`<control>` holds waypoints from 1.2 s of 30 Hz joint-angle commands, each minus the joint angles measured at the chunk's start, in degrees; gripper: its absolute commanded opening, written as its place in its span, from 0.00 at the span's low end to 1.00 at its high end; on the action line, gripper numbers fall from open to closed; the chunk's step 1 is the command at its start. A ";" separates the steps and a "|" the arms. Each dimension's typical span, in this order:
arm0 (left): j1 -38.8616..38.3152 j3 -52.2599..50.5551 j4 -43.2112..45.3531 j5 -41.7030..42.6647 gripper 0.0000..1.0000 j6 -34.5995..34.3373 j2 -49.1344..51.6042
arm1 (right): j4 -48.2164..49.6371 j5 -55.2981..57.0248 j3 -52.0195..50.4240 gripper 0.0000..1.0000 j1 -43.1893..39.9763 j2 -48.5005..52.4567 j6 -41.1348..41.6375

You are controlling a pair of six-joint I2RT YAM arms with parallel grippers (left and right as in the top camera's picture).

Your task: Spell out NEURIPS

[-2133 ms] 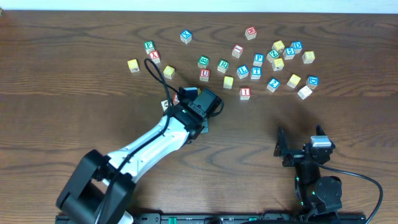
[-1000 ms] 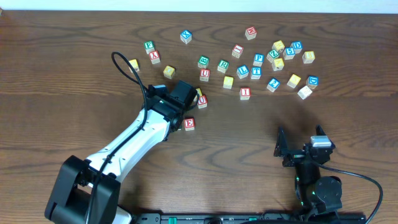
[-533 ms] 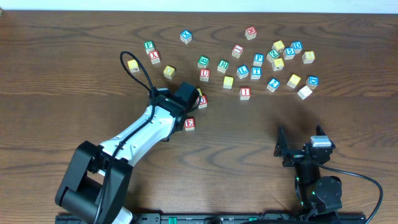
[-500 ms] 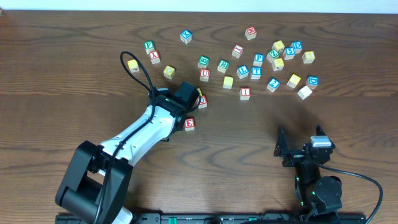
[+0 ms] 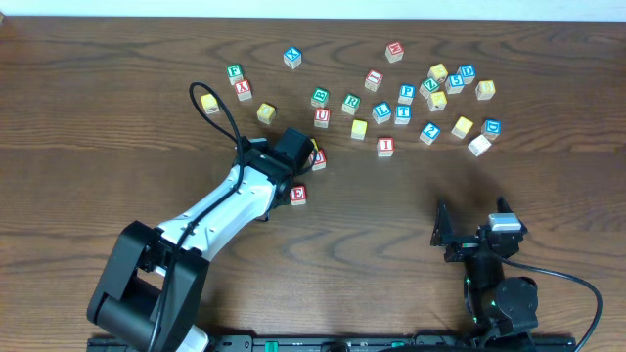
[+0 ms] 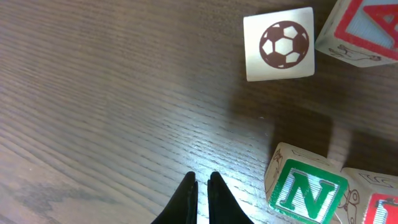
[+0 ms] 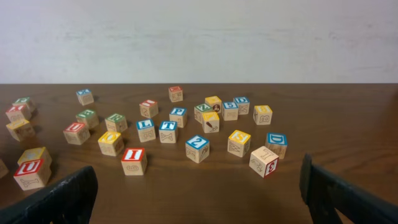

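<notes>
If swung rightward as is, pinched shut on nothing, could ram left gripper (image 6: 200,182) into green N (image 6: 306,191) just right of its fingertips, shoving it against the red-lettered cube (image 6: 380,208) alongside and scattering both. Leaves right gripper (image 7: 198,190) wide open, idle.

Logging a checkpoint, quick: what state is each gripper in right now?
Left gripper: closed, holding nothing.
Right gripper: open, holding nothing.
</notes>
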 commanded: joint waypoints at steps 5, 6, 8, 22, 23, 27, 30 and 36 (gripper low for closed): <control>-0.07 -0.37 0.04 1.97 0.08 0.00 0.83 | -0.24 0.37 -0.04 0.99 -0.39 -0.09 0.74; -0.07 -0.42 0.07 1.97 0.08 0.00 0.85 | -0.24 0.37 -0.04 0.99 -0.39 -0.09 0.72; -0.07 -0.42 0.13 1.97 0.08 0.00 0.85 | -0.24 0.37 -0.04 0.99 -0.39 -0.09 0.72; -0.07 -2.27 3.48 1.97 0.07 0.37 0.87 | -0.24 0.37 -0.04 0.99 -0.39 -0.09 0.72; -0.07 -2.32 3.50 1.99 0.08 0.37 0.87 | -0.24 0.37 -0.04 0.99 -0.39 -0.09 0.72; -0.07 -3.06 3.96 1.99 0.08 0.35 0.87 | -0.24 0.37 -0.04 0.99 -0.39 -0.09 0.74; -0.07 -3.98 5.09 2.03 0.08 0.35 0.87 | -0.24 0.37 -0.04 0.99 -0.39 -0.09 0.72; -0.07 -4.04 5.62 2.21 0.08 0.37 0.87 | -0.22 0.37 -0.04 0.99 -0.39 -0.09 0.72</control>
